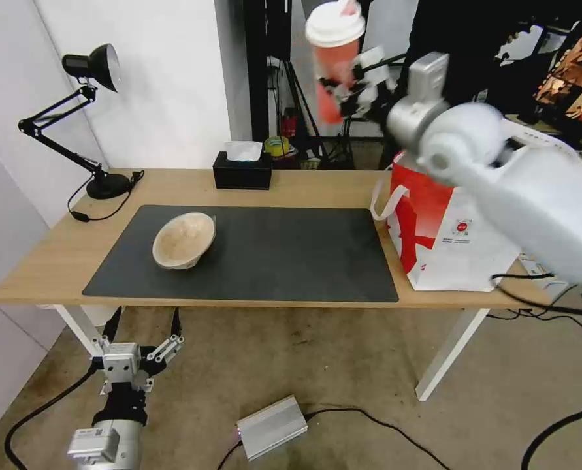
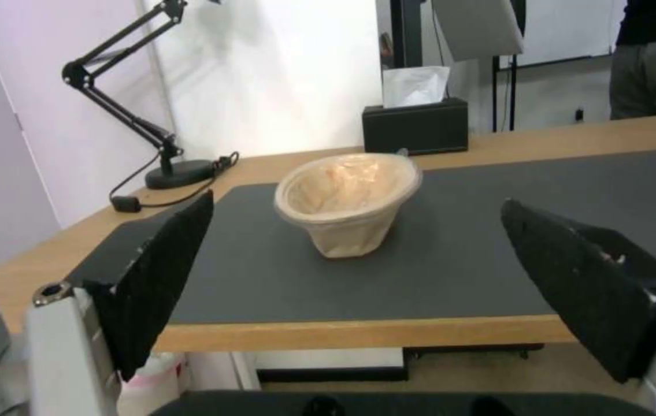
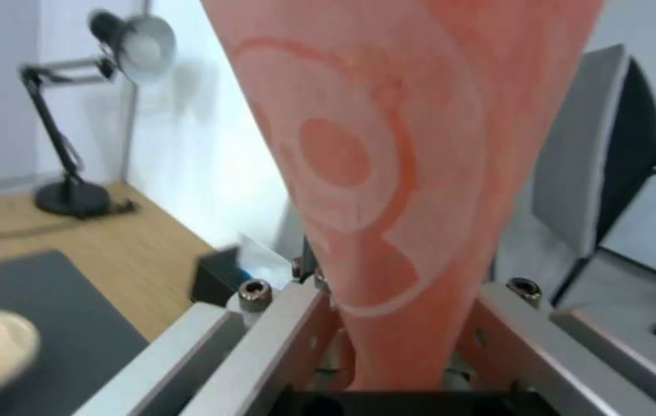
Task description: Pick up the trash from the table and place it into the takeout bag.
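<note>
My right gripper [image 1: 351, 85] is raised high above the table's far edge, shut on a red drink cup [image 1: 333, 62] with a white lid. In the right wrist view the cup [image 3: 389, 173] sits between the metal jaws. The takeout bag [image 1: 447, 228], white with a red side panel, stands on the table [image 1: 304, 186] at the right, below and right of the cup. A beige pulp bowl [image 1: 183, 240] lies tilted on the dark mat [image 1: 271, 254] at the left. My left gripper [image 1: 145, 324] hangs open a little above and in front of the table's front edge, facing the bowl [image 2: 347, 202].
A black tissue box [image 1: 242, 170] stands at the back edge, and a black desk lamp [image 1: 88, 117] at the back left corner. A silver box [image 1: 271, 427] with cables lies on the floor in front. Stands and clutter fill the room behind.
</note>
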